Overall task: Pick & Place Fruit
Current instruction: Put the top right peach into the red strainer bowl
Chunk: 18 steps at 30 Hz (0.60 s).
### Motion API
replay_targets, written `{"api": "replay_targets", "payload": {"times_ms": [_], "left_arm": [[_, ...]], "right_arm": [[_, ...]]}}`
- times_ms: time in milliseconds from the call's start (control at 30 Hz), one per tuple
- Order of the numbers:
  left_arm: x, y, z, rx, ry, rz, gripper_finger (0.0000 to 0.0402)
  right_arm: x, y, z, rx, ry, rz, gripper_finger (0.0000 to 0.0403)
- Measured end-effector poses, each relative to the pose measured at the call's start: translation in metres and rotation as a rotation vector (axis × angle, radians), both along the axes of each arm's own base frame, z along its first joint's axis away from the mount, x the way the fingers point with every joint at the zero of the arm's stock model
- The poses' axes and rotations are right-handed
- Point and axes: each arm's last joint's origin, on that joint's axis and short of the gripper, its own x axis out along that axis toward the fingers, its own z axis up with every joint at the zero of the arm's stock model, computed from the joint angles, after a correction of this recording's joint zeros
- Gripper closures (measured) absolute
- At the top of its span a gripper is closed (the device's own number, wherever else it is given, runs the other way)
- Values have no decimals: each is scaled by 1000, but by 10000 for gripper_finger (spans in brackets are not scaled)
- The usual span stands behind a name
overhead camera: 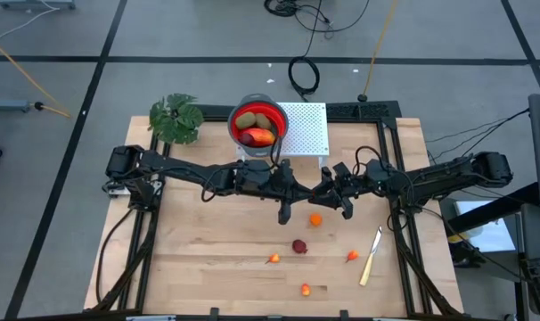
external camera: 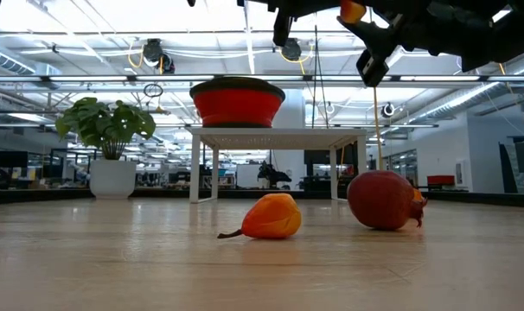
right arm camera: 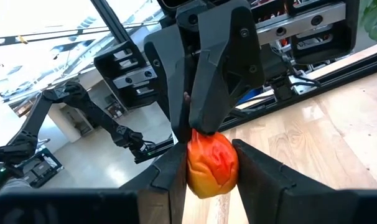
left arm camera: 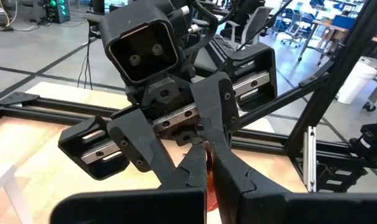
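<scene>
Plant (overhead camera: 175, 119): leafy green, in a white pot at the far left of the surface (overhead camera: 208, 267).
Surface: pale wood planks, framed by dark metal rails.
Left tool (overhead camera: 302, 191): dark angular fingers pressed together on the tip of the fruit that the right tool carries, above mid-surface.
Bowl (overhead camera: 257, 123): red, round, smooth, on a white perforated stand (overhead camera: 306, 129); holds olive-brown ovals (overhead camera: 249, 119) and a red-orange piece (overhead camera: 259, 136).
Held fruit (right arm camera: 212, 163): lumpy, glossy, orange-red, clamped between the right tool's fingers, clear of the wood.
Right tool (right arm camera: 204, 160): meets the left tool nose to nose.
Loose fruit: an orange round (overhead camera: 315, 219), a dark red round (overhead camera: 299, 246), three small orange-red bits (overhead camera: 273, 259) (overhead camera: 306, 289) (overhead camera: 352, 256), scattered on the near half.
Knife (overhead camera: 371, 257): pale handle, near the right rail.
Room: grey floor, cables, open workshop with overhead lights.
</scene>
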Motion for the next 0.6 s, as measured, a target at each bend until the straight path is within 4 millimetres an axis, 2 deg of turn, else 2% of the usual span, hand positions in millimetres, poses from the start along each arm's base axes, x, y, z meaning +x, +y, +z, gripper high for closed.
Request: {"api": "replay_targets", "payload": {"times_ms": [133, 433, 600], "left_arm": [[0, 0, 0, -2, 0, 0, 400], [0, 0, -2, -11, 9, 0, 401], [0, 0, -1, -18, 9, -1, 401]], "right_arm": [[0, 0, 0, -1, 0, 0, 276], [0, 0, 1, -3, -6, 9, 194], [0, 0, -1, -1, 18, 9, 175]]}}
